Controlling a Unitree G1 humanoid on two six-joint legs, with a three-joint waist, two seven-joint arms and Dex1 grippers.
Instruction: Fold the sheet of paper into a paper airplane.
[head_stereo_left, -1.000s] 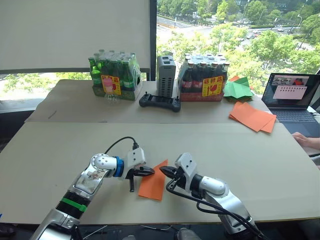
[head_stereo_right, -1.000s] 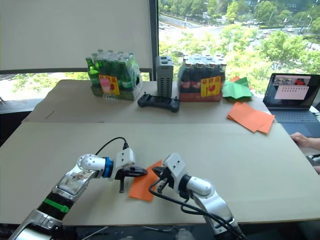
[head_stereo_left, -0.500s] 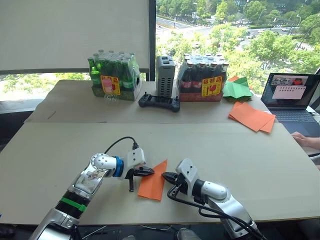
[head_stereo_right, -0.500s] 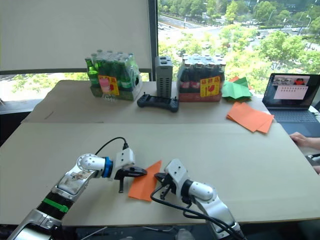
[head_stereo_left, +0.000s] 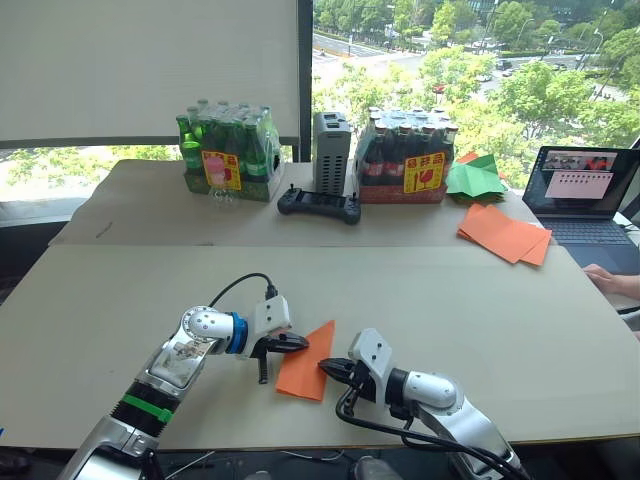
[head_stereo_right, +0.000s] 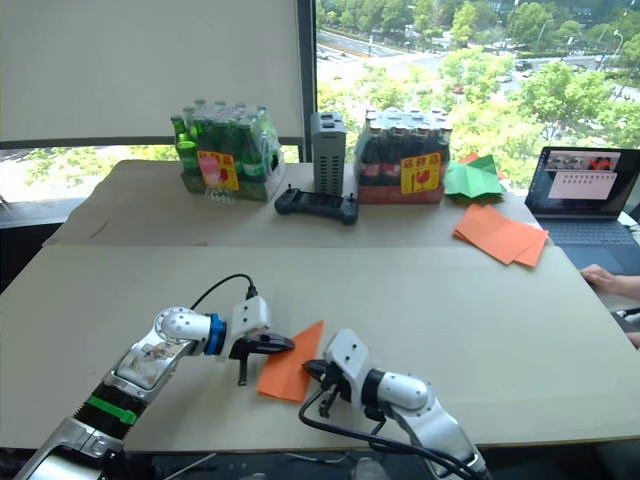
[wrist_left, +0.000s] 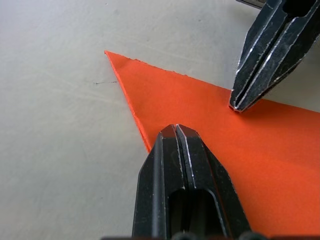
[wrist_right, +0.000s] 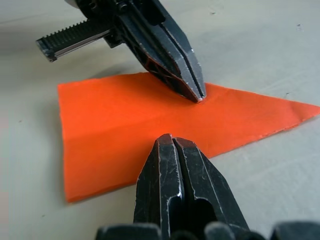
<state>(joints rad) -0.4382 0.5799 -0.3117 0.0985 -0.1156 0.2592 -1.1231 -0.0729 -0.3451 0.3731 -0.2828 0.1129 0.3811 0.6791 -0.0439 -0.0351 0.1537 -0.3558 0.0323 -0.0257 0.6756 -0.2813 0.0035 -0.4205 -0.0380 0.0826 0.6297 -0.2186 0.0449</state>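
The sheet of paper lies flat near the table's front edge, folded into a narrow orange wedge like a flat paper airplane, its point toward the far side. My left gripper is shut, its tip pressed on the wedge's left part. My right gripper is shut too, its tip on the wedge's right edge, nearer me. In the left wrist view the paper runs under my own shut tip, with the right gripper's tip touching it beyond. In the right wrist view both tips rest on the paper.
At the back stand a pack of green bottles, a grey box, a pack of dark bottles and a black controller. Green paper shapes, an orange sheet pile, a laptop and a person's hand are at right.
My right gripper has slid toward me along the paper's right edge, from near its point to its middle. The left gripper and the paper have stayed put.
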